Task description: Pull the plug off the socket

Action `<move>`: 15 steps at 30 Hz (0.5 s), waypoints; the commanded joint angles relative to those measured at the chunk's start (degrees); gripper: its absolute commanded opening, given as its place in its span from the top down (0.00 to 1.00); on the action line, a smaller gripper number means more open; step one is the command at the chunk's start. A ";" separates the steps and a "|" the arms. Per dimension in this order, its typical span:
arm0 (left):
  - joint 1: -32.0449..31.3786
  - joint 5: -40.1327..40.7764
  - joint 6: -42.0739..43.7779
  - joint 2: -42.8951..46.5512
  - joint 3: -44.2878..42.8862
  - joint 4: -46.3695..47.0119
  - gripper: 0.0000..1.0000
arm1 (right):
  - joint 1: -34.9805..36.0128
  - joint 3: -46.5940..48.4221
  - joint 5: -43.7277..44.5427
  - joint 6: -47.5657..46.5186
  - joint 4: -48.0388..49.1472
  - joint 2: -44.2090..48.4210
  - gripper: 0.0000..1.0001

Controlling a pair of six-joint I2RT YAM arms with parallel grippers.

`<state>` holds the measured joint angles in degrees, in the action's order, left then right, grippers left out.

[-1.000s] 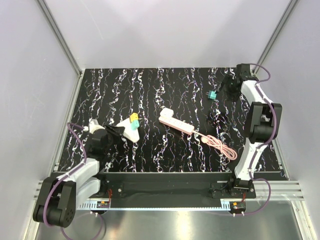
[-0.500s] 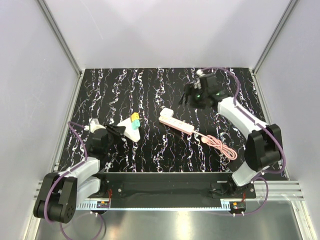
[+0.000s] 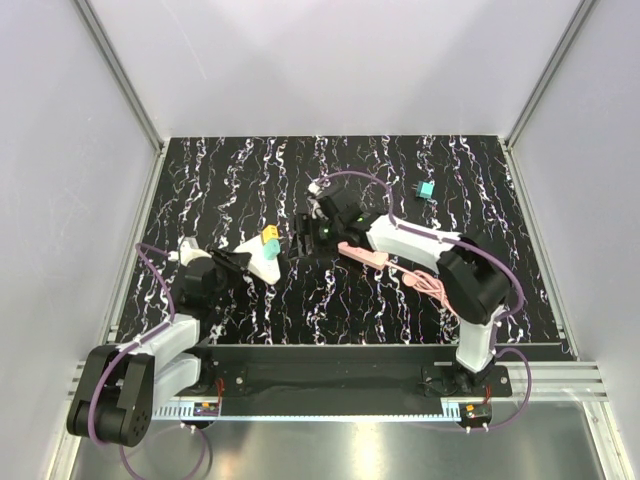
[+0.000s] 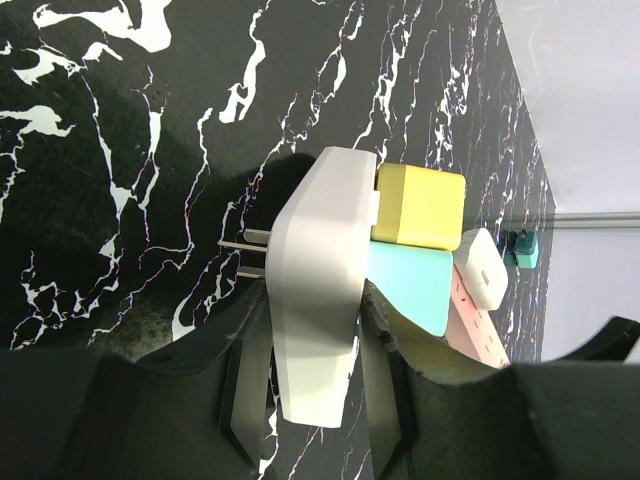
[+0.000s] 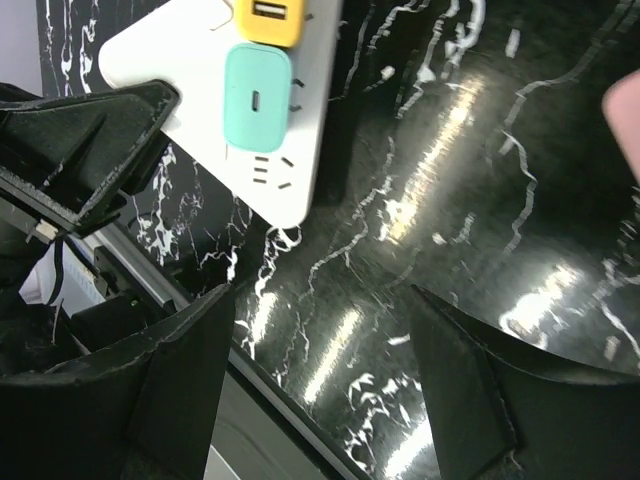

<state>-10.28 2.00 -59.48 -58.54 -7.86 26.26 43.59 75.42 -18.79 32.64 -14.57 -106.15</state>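
The white rounded-triangle socket (image 3: pixel 256 264) sits at the left, with a yellow plug (image 3: pixel 268 239) and a teal plug (image 3: pixel 271 251) in its top face. My left gripper (image 3: pixel 236 262) is shut on the socket's near end. In the left wrist view its fingers (image 4: pixel 245 380) press both flat sides of the socket (image 4: pixel 320 250), with the yellow plug (image 4: pixel 420 205) and teal plug (image 4: pixel 410 285) beyond. My right gripper (image 3: pixel 300 238) is open just right of the socket. The right wrist view shows the socket (image 5: pixel 200 60), teal plug (image 5: pixel 257 95) and yellow plug (image 5: pixel 270 18) ahead of its spread, empty jaws (image 5: pixel 325 390).
A pink power strip (image 3: pixel 362 252) lies mid-table, partly under my right arm, its pink cord (image 3: pixel 436 287) coiled to the right. A loose teal plug (image 3: pixel 425 191) lies at the back right. Grey walls enclose the table.
My right arm has swung from the back right corner across to the left, ending beside the socket. The left arm and socket have not moved.
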 commanded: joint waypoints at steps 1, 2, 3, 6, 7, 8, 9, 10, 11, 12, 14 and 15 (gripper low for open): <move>0.00 -0.42 3.85 -0.34 1.79 -5.87 1.00 | 1.40 4.91 -1.60 0.93 3.49 -1.77 0.24; 0.00 -0.33 3.94 -0.34 1.71 -5.87 1.00 | 1.58 5.96 -1.95 0.93 3.84 -2.91 0.23; 0.00 -0.33 3.94 -0.43 1.79 -5.87 1.00 | 1.76 6.32 -3.00 1.02 4.28 -3.36 0.22; 0.00 -0.16 4.11 -0.52 1.71 -5.78 1.00 | 2.28 7.81 -3.45 1.28 5.78 -5.55 0.16; 0.00 -0.07 4.03 -0.43 1.71 -5.87 1.00 | 2.29 8.51 -3.45 1.11 5.78 -6.34 0.16; 0.00 -0.07 4.11 -0.52 1.62 -5.87 1.00 | 2.29 9.91 -3.62 1.11 5.87 -7.83 0.16; 0.00 -0.07 4.11 -0.43 1.70 -5.96 1.00 | 2.29 10.53 -3.97 1.11 5.87 -8.54 0.18; 0.00 -0.15 4.11 -0.43 1.53 -5.96 1.00 | 2.29 11.15 -3.89 1.37 5.87 -9.85 0.19; 0.00 -0.15 4.11 -0.43 1.62 -5.96 1.00 | 2.29 12.37 -4.24 1.63 5.87 -10.56 0.20; 0.00 -0.15 4.11 -0.52 1.70 -5.96 1.00 | 2.37 13.08 -4.33 1.98 5.78 -11.18 0.22; 0.00 -0.07 3.94 -0.52 1.53 -6.05 1.00 | 2.29 14.67 -4.59 2.42 5.87 -13.03 0.25; 0.00 -0.07 3.85 -0.43 1.53 -6.22 1.00 | 2.29 15.11 -4.68 2.86 5.69 -13.47 0.27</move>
<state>-10.28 2.02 -59.31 -58.50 -7.86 26.26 45.43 87.29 -22.17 34.26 -10.33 -118.15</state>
